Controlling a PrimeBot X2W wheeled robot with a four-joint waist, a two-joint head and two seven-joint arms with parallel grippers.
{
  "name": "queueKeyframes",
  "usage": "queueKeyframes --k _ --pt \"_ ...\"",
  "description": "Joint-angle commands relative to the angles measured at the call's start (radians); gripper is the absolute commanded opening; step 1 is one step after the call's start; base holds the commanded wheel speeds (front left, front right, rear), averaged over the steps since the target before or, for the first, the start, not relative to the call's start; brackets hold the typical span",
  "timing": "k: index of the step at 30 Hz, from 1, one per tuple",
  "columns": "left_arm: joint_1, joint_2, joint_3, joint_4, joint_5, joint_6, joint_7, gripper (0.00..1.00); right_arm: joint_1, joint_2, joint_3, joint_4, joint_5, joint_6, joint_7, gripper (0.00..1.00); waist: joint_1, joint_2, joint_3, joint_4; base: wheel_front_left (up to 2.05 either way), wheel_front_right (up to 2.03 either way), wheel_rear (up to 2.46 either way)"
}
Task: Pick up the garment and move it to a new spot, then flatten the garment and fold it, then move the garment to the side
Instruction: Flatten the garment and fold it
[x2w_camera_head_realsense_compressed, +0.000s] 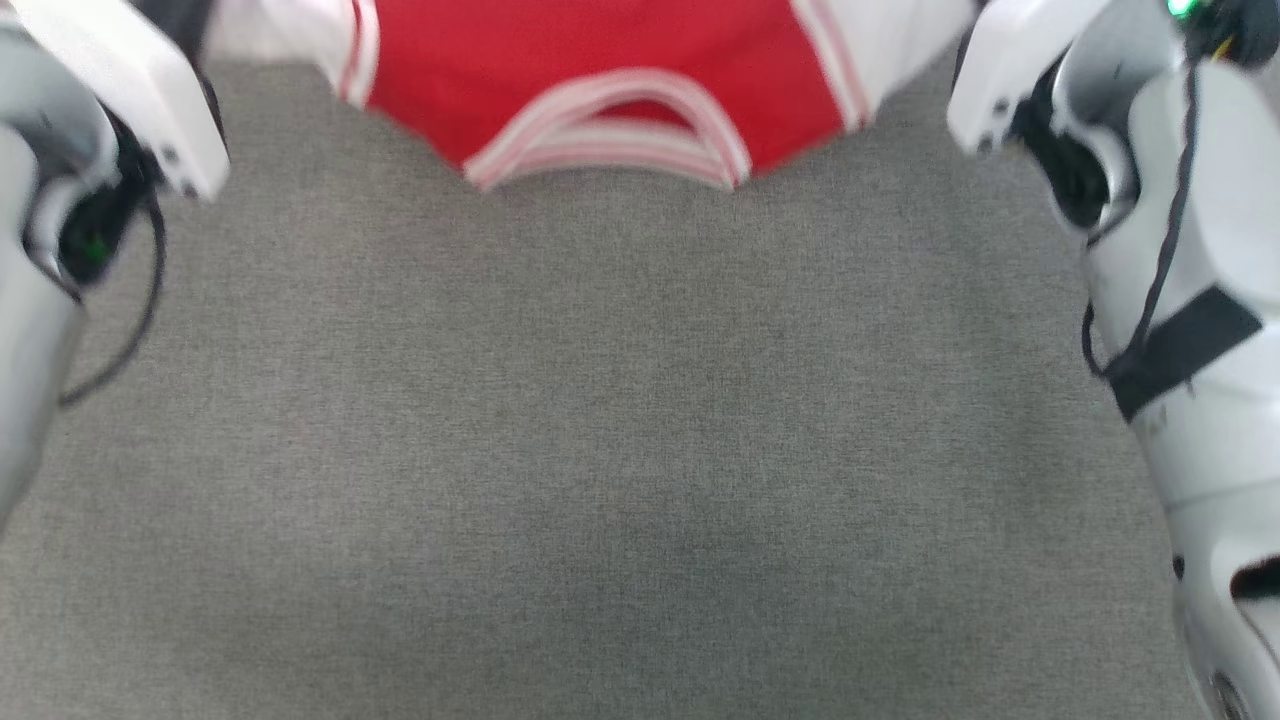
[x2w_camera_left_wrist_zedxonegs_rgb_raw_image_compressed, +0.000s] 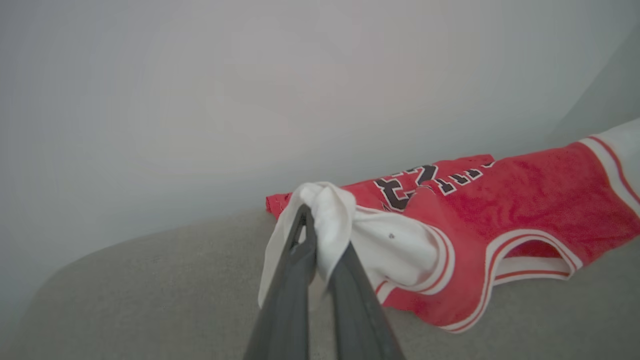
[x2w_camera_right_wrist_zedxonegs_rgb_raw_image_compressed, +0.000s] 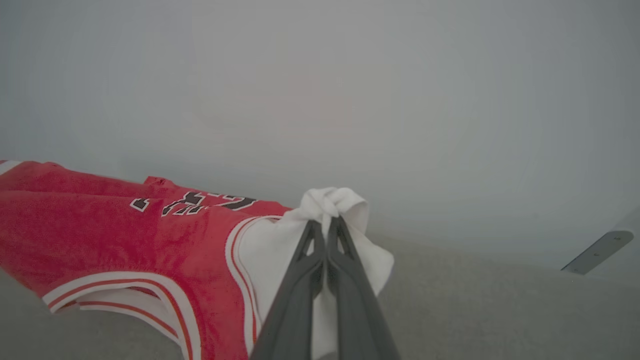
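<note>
The garment (x2w_camera_left_wrist_zedxonegs_rgb_raw_image_compressed: 525, 200) is held up over the grey cloth surface (x2w_camera_head_realsense_compressed: 640, 450), collar towards the robot. Its chest bears black, white-edged characters, upside down in the left wrist view, seemingly a 23; the letters are too foreshortened to read. The left gripper (x2w_camera_left_wrist_zedxonegs_rgb_raw_image_compressed: 320, 230) is pinched tight on a bunch of one white sleeve; the right gripper (x2w_camera_right_wrist_zedxonegs_rgb_raw_image_compressed: 325, 223) is clamped likewise on the other; the red body stretches between them.

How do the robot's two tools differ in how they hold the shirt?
The left tool pinches the sleeve on the robot's left, the right tool the opposite sleeve. Left tool's fingers lie together on the cloth, as do the right tool's. Both are shut on bunched white cloth.
</note>
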Motion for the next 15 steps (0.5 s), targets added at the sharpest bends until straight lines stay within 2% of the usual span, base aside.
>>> queueKeyframes --k 1,5,11,15 --pt "0.035 0.013 -0.022 0.000 -0.016 0.000 0.032 0.00 0.034 -0.013 0.014 -0.008 0.024 0.000 0.049 0.00 0.0000 0.0000 -0.010 0.000 0.00 0.00 0.00" --pt "0.123 0.042 -0.058 -0.032 -0.107 -0.001 0.141 0.00 0.139 -0.041 0.055 -0.074 0.111 0.000 0.189 0.00 0.0000 0.0000 -0.035 0.001 0.00 0.00 0.00" --pt "0.258 0.106 -0.076 -0.128 -0.201 0.001 0.246 0.00 0.303 -0.095 0.047 -0.230 0.180 0.000 0.342 0.00 0.0000 0.0000 -0.064 0.003 0.00 0.00 0.00" --pt "0.351 0.161 -0.074 -0.238 -0.248 0.043 0.291 0.00 0.424 -0.122 0.025 -0.351 0.206 0.000 0.456 0.00 0.0000 0.0000 -0.087 0.007 0.00 0.00 0.00"
